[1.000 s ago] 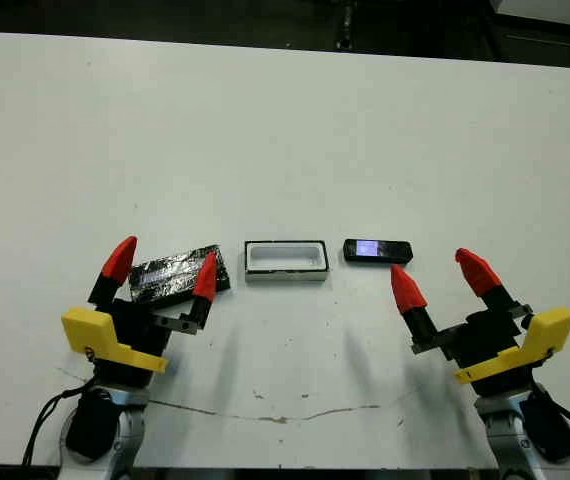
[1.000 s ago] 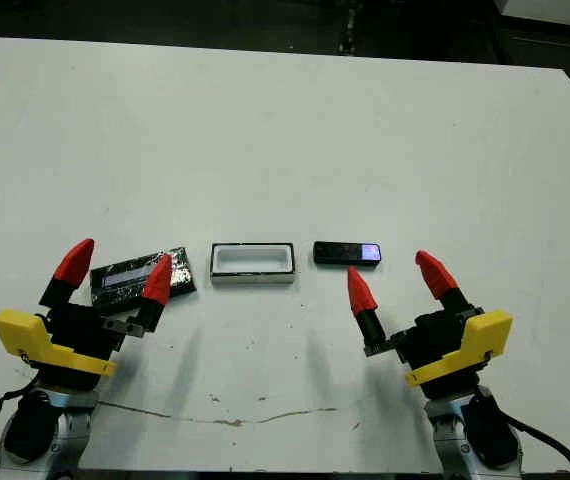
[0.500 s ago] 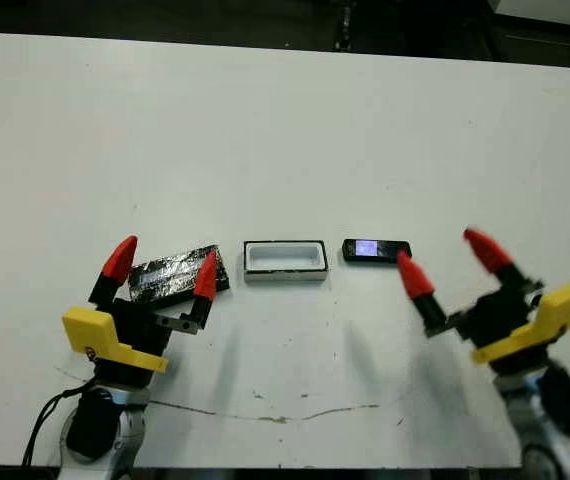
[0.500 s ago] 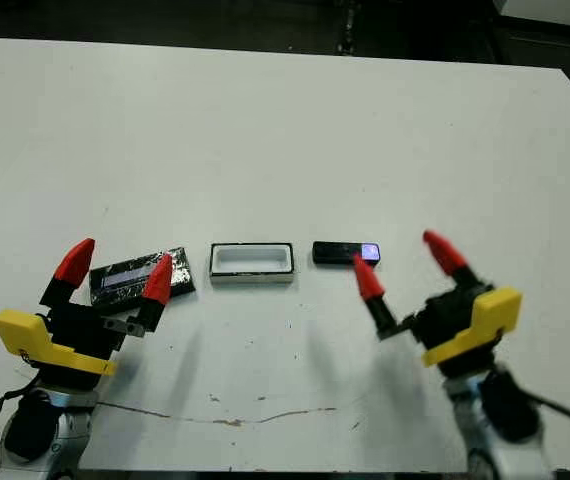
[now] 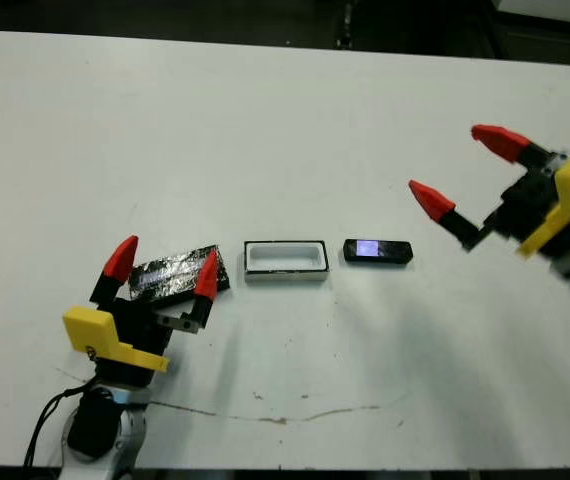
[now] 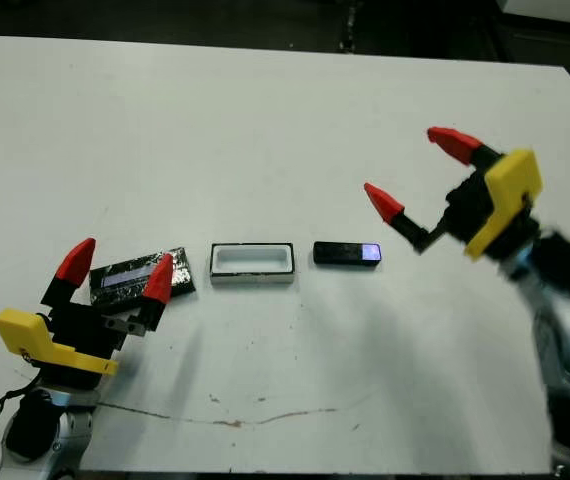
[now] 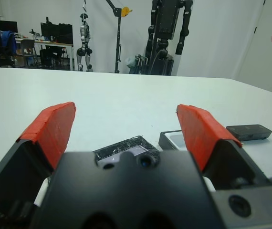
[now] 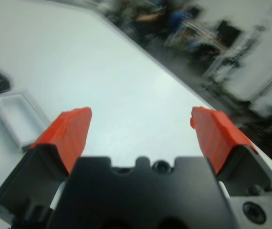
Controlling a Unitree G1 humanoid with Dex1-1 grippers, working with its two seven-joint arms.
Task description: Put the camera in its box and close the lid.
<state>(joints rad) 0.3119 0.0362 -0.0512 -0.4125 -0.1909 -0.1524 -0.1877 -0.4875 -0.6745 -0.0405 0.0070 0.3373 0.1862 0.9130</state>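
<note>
The camera (image 5: 377, 251) lies flat on the counter (image 5: 265, 130), just at 3 o'clock of the open box (image 5: 285, 260); your right gripper (image 5: 460, 172) hangs wide-jawed and empty at the camera's 2 o'clock. Bring it down square over the bar and pinch across the narrow width. The left gripper (image 5: 162, 270), jaws wide, covers part of the lid (image 5: 170, 276).

Stereo head pair looking down over the table (image 5: 265, 120); wrist cameras low, facing along their fingers; all share the box (image 5: 285, 260)
</note>
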